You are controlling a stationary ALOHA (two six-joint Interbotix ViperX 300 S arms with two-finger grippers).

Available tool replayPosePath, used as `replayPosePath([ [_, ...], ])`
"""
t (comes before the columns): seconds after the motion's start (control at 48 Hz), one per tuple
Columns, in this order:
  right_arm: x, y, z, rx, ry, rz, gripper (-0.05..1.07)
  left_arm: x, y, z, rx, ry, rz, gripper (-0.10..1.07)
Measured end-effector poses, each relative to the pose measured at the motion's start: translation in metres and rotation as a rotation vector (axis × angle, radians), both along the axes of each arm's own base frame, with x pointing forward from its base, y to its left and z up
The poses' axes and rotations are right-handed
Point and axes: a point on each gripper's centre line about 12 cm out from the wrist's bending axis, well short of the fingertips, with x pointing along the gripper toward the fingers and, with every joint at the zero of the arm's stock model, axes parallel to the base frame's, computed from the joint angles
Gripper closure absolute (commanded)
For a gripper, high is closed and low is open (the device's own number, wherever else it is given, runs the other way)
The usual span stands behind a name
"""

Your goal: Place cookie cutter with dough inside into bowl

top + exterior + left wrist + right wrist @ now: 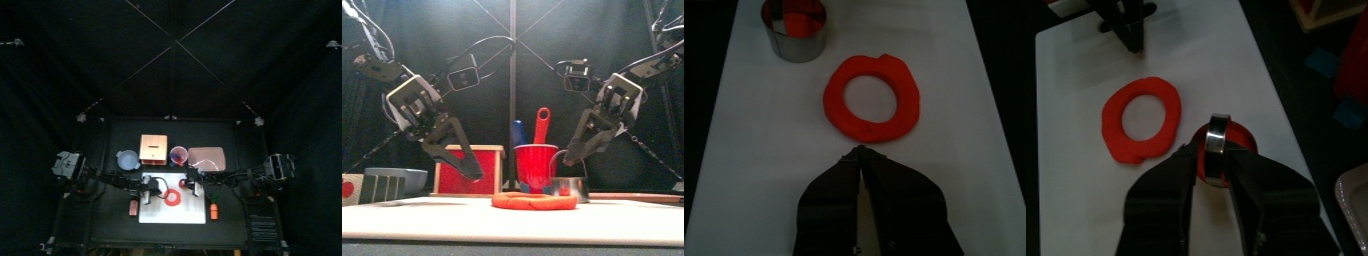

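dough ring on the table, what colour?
Bright red. The dough lies as a flat ring with a hole; clearest in the left wrist view.

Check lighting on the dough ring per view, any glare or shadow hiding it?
Top view: dough small but clear on the bright white surface, black all round. Front view: evenly lit. Left wrist view: no glare on it. Right wrist view: only glint is on the cookie cutter.

**Your front view: dough ring low, both arms hanging above it**

You see the dough (535, 202) at 6 o'clock, a metal cup (565, 187) just behind it, left gripper (465, 168) at 9, right gripper (572, 158) at 3.
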Motion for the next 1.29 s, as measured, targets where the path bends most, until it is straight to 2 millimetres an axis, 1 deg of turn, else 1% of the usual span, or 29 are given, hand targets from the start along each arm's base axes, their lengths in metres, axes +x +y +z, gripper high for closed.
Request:
replayPosePath([
  [0.104, -0.001, -0.002, -0.001, 0.006, 0.013, -0.007, 0.27, 0.0, 0.001, 0.0, 0.0, 0.0, 0.003, 0.49],
  [0.208, -0.002, -0.005, 0.0, 0.009, 0.019, -0.016, 0.24, 0.0, 0.003, 0.001, 0.002, -0.002, 0.005, 0.49],
  [0.458, -0.005, -0.011, 0.015, 0.017, -0.003, -0.032, 0.25, -0.001, 0.003, -0.001, 0.001, 0.003, 0.008, 0.49],
  [1.292, -0.008, -0.01, 0.014, 0.018, 0.019, -0.022, 0.25, -0.001, 0.005, -0.001, 0.001, 0.005, 0.012, 0.49],
])
